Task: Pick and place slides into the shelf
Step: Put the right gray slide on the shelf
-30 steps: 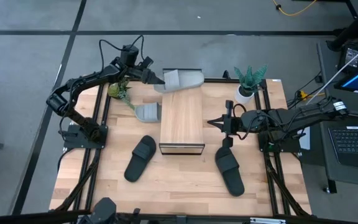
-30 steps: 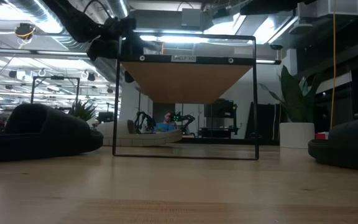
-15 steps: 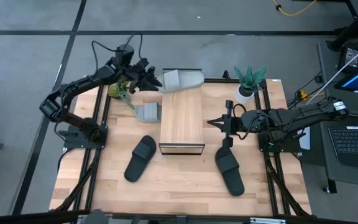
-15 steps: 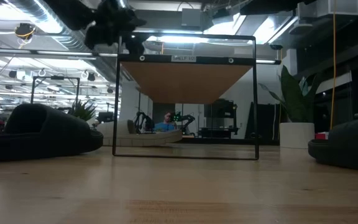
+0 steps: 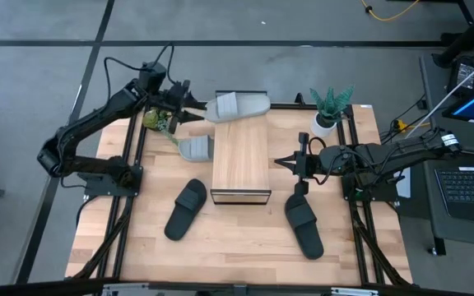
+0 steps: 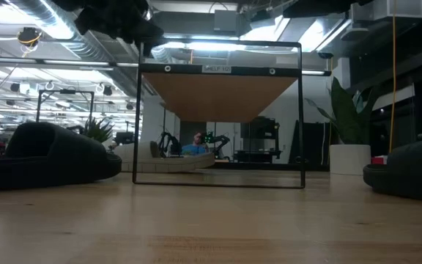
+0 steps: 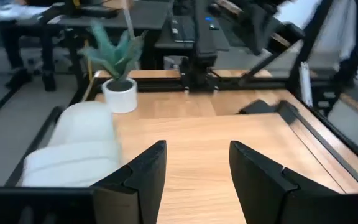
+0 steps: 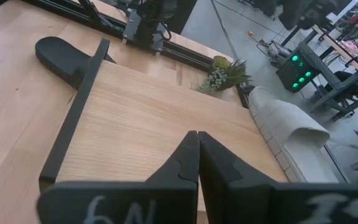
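A light grey slide lies across the far end of the shelf, resting on its wood top; it also shows in the left wrist view and the right wrist view. My left gripper is open and empty just left of it, with the fingers apart. A second grey slide lies on the table left of the shelf. Two black slides lie near the table's front. My right gripper is shut and empty at the shelf's right side.
A white pot with a green plant stands at the far right corner. A small sprig plant lies at the far left, under my left arm. In the low view the shelf's dark frame stands between the two black slides.
My left gripper has drawn back toward the table's left edge, away from the grey slide on the shelf's far end. The slide stays on the shelf. My right arm has kept still.
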{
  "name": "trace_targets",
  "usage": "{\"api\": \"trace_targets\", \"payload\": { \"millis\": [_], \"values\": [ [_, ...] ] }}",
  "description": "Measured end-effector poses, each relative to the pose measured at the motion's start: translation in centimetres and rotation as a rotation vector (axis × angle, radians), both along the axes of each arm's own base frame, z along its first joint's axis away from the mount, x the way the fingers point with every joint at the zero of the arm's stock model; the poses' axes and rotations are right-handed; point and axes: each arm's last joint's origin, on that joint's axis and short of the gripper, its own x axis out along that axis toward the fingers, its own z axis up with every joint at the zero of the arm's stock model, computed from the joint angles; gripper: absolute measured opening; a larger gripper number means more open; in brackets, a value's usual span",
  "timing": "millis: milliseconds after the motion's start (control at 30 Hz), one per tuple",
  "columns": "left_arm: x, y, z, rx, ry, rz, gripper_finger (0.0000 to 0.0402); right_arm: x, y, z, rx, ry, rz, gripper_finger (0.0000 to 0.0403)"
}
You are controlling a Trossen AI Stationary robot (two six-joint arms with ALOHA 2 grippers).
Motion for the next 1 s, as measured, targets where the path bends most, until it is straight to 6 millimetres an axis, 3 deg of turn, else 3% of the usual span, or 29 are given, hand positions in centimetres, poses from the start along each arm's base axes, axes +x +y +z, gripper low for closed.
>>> {"api": "trace_targets", "payload": {
  "millis": [200, 400, 867, 1000],
  "values": [
    [1.0, -2.0, 0.3, 0.142, 0.049, 0.080, 0.0166, 0.0, 0.0, -0.1, 0.022, 0.003, -0.009, 0.0005],
    [1.1, -3.1, -2.0, 0.225, 0.214, 0.279, 0.0166, -0.1, 0.0, -0.1, 0.024, 0.010, -0.011, 0.0005],
    [0.5, -2.6, -5.4, 0.332, 0.437, 0.513, 0.0166, 0.0, 0.0, -0.1, 0.019, 0.010, -0.012, 0.0005],
    [0.9, -2.3, -6.5, 0.350, 0.464, 0.511, 0.0166, -0.1, -0.1, -0.1, 0.006, 0.001, -0.048, 0.0005]
  ]
}}
